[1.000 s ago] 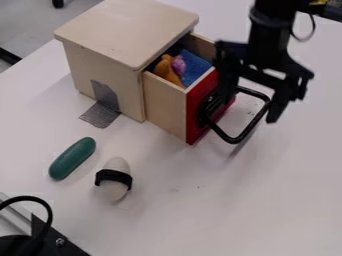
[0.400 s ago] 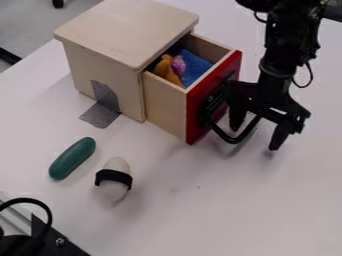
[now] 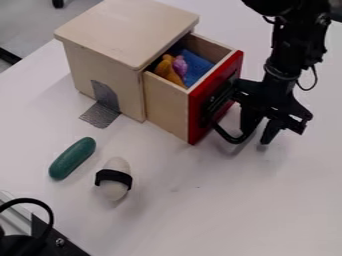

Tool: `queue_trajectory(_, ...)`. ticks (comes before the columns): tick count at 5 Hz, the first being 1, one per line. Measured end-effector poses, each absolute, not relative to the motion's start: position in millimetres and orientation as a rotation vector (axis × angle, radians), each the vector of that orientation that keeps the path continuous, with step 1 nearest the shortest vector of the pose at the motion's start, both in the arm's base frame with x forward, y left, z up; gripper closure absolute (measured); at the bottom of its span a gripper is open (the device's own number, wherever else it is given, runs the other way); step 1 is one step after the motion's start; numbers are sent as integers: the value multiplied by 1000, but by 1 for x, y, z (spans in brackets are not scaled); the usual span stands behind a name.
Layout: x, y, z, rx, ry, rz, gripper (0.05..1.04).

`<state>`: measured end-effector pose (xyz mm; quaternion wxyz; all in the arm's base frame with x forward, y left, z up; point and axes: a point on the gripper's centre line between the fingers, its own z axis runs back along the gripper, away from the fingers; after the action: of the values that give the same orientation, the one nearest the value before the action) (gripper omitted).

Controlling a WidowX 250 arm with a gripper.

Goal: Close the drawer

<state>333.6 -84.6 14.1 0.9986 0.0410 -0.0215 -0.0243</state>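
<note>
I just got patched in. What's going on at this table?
The black two-finger gripper is at the black handle on the red-fronted wooden drawer; its fingers are slightly apart, and I can't tell whether they grip the handle. The drawer stands partly out of the pale wooden cabinet, with orange, purple and blue items inside, so it isn't closed yet. A dark green oblong object and a white one with a black band lie nearby.

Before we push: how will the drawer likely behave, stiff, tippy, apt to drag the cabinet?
The drawer looks like rigid wood, so it likely won't flex. Its rear sits inside the cabinet, so tipping seems unlikely. Gray tape runs from cabinet to table, probably limiting skidding.
</note>
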Motion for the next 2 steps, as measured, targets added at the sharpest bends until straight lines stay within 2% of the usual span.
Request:
queue_trajectory(1, 334, -78, 13, 86, -45, -33, 914)
queue_trajectory(2, 334, -77, 13, 80, -50, -30, 957)
